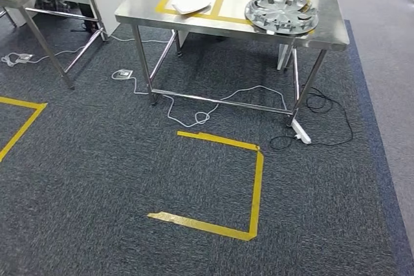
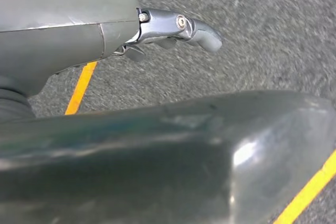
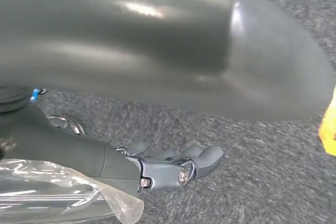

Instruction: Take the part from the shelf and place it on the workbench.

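Nearest, the left hand (image 2: 174, 27) is hanging over the carpet with fingers loosely extended, gripping nothing; the right hand (image 3: 174, 169) is likewise holding nothing, fingers lying together and slightly curled. Farther off, the part (image 1: 281, 11), a silvery spoked disc, is already lying on the workbench (image 1: 146, 11) near its right end; it looks stiff, light and slippery, best gripped at the rim.

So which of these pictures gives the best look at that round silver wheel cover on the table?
The head view. There the wheel cover lies in full sight at the right end of the steel table, partly over the yellow tape outline. The two wrist views look down at carpet and the robot's own body, so they tell nothing about it.
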You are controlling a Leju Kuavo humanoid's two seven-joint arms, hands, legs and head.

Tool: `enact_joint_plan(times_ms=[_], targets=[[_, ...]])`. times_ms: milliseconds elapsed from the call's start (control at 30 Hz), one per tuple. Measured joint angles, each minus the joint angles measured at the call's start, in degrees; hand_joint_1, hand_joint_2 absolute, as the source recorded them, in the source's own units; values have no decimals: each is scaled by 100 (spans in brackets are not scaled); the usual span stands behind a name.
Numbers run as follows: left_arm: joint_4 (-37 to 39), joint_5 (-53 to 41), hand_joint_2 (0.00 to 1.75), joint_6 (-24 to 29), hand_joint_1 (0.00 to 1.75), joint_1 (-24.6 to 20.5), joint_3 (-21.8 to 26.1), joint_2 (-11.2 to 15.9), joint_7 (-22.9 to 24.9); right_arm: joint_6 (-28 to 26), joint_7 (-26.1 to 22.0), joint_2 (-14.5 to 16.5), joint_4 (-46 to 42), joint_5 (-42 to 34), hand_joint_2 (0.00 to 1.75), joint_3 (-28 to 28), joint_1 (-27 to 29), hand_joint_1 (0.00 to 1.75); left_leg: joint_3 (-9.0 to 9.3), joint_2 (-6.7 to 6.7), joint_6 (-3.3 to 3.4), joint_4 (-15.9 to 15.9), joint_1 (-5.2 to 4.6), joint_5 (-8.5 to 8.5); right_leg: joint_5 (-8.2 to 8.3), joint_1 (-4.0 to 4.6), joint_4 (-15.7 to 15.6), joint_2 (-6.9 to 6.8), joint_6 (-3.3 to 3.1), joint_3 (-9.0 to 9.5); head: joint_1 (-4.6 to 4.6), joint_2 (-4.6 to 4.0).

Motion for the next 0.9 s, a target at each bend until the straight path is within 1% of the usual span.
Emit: enact_joint_plan(times_ms=[33,67,100,133,167,200,233,267,300,333,367,400,433,467,500,533,567,600,633,667,700,733,767,800,833,867,900], targets=[[-2,10,0,1,0,0,-1,1,3,5,-8,-3,19,9,0,-3,1,0,-51,-47,18,3,-11,37,-222,-3,404,77,8,-163,11,0],[-2,23,0,1,0,1,-1,1,6,10,-17,-7,37,20,0,-4,2,0,-101,-97,27,5,-26,73,-388,-5,774,118,9,-307,12,0],[-2,37,0,2,0,3,-1,1,9,15,-28,-13,55,32,0,-4,1,0,-144,-151,30,8,-43,106,-462,-4,1002,136,0,-382,13,0],[-2,50,0,2,0,6,-1,2,12,17,-39,-21,69,42,0,-4,0,0,-177,-209,30,10,-59,136,-424,-2,1012,148,-17,-350,14,0],[-2,66,0,2,0,8,0,2,14,17,-53,-33,83,51,0,-4,-1,0,-198,-272,27,11,-74,161,-282,0,770,170,-44,-192,13,0],[-2,81,0,3,0,5,0,2,13,17,-70,-47,99,60,0,-4,-5,0,-212,-337,22,12,-87,183,-87,3,361,230,-80,50,14,0],[-1,97,0,6,0,0,0,2,11,16,-90,-63,117,68,0,-4,-15,0,-222,-398,13,13,-96,204,65,3,-93,362,-124,302,12,0],[-1,115,0,10,0,-9,0,1,8,12,-110,-79,139,77,0,-5,-27,0,-238,-455,-1,25,-109,221,171,0,-475,492,-155,498,7,0],[0,130,0,16,0,-16,0,2,4,4,-131,-91,170,87,0,-5,-39,0,-263,-508,-23,35,-111,239,210,2,-701,586,-174,608,4,0],[1,143,0,21,0,-18,0,4,2,-7,-148,-102,202,99,0,-5,-48,0,-291,-562,-50,42,-107,256,201,7,-794,626,-185,643,0,0],[1,153,0,26,0,-17,-1,6,1,-21,-162,-110,233,110,0,-5,-57,0,-318,-624,-84,48,-104,275,217,10,-818,576,-192,645,-2,0],[1,158,0,30,0,-11,-1,12,0,-34,-172,-115,264,121,0,-5,-69,0,-336,-680,-114,54,-93,287,237,1,-834,502,-212,645,2,0],[1,161,0,32,0,-5,-1,16,-1,-47,-178,-124,285,128,0,-5,-83,0,-369,-658,-143,114,-93,244,260,-11,-856,430,-239,650,-3,0],[2,164,0,33,0,-4,-2,20,-2,-55,-183,-130,303,131,0,-6,-93,0,-443,-579,-176,274,-93,124,282,-28,-877,349,-265,648,-20,0],[2,167,0,34,0,-6,-2,24,-3,-59,-186,-134,323,135,0,-7,-97,0,-563,-457,-206,552,-85,-63,295,-39,-891,263,-282,643,-34,0],[3,168,0,33,0,-8,-2,26,-3,-62,-190,-139,344,139,0,-7,-97,0,-727,-320,-241,930,-75,-296,296,-34,-889,176,-293,638,-51,0],[3,166,0,30,0,-9,-2,31,-5,-62,-196,-142,369,144,0,-7,-94,0,-892,-238,-274,1328,-56,-498,294,-32,-884,88,-296,628,-62,0],[7,161,0,23,0,-5,-3,47,-14,-68,-209,-147,399,152,0,-7,-98,0,-1004,-196,-300,1623,-36,-609,289,-30,-877,2,-294,622,-61,0],[20,156,0,14,0,4,-5,72,-33,-83,-231,-154,438,158,0,-5,-109,0,-1024,-171,-320,1729,-16,-608,282,-30,-869,-78,-289,620,-62,0],[40,152,0,7,0,15,-9,106,-60,-105,-257,-163,480,164,0,-4,-126,0,-933,-146,-334,1600,3,-492,273,-31,-861,-154,-277,622,-61,0],[70,153,0,7,0,23,-16,145,-88,-132,-288,-172,526,169,0,-2,-147,0,-746,-99,-340,1274,18,-302,260,-32,-854,-224,-262,632,-62,0],[103,156,0,15,0,25,-24,187,-114,-157,-317,-182,572,171,0,2,-168,0,-520,-5,-337,858,25,-113,244,-30,-846,-289,-241,648,-62,0],[146,161,0,29,0,16,-32,225,-134,-177,-344,-199,614,172,0,5,-186,0,-330,124,-317,484,11,12,222,-16,-831,-349,-211,661,-65,0],[186,166,0,46,0,7,-40,267,-153,-193,-365,-218,657,172,0,11,-202,0,-216,222,-285,243,-5,74,204,0,-819,-408,-182,671,-58,0],[221,175,0,68,0,1,-44,301,-168,-204,-378,-240,695,169,0,18,-216,0,-178,282,-248,129,-24,80,190,16,-809,-465,-154,680,-52,0],[249,185,0,91,0,6,-47,321,-176,-212,-382,-261,724,158,0,27,-229,0,-193,276,-206,111,-47,68,183,24,-803,-519,-127,698,-47,0],[260,193,0,114,0,23,-48,326,-170,-213,-373,-275,741,139,0,36,-239,0,-215,216,-165,111,-49,79,178,18,-805,-569,-100,719,-42,0]])
